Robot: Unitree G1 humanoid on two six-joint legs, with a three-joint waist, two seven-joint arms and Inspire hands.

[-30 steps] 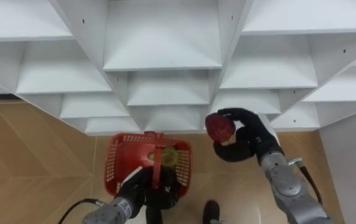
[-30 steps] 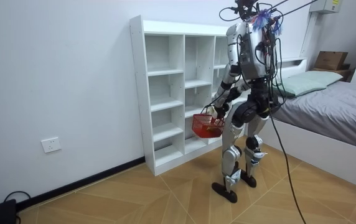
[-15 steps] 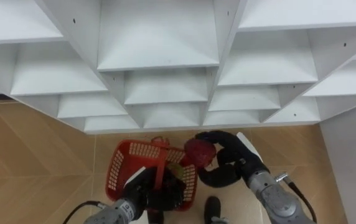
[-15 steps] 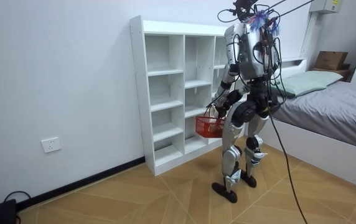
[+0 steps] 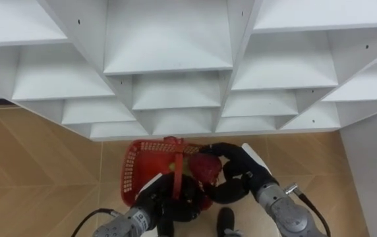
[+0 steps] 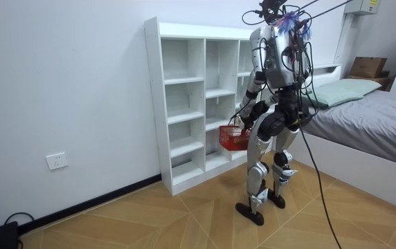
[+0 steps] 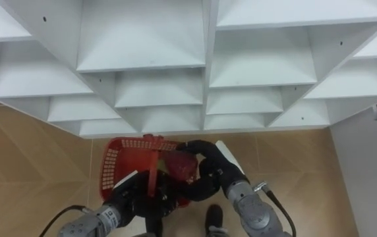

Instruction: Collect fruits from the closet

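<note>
Left eye view: the right hand (image 5: 242,179), fingers curled round the red fruit (image 5: 206,168), has moved left to the rim of the basket (image 5: 150,146), which the left hand (image 5: 170,200) grips by its handle. Release into the basket looks next.
</note>
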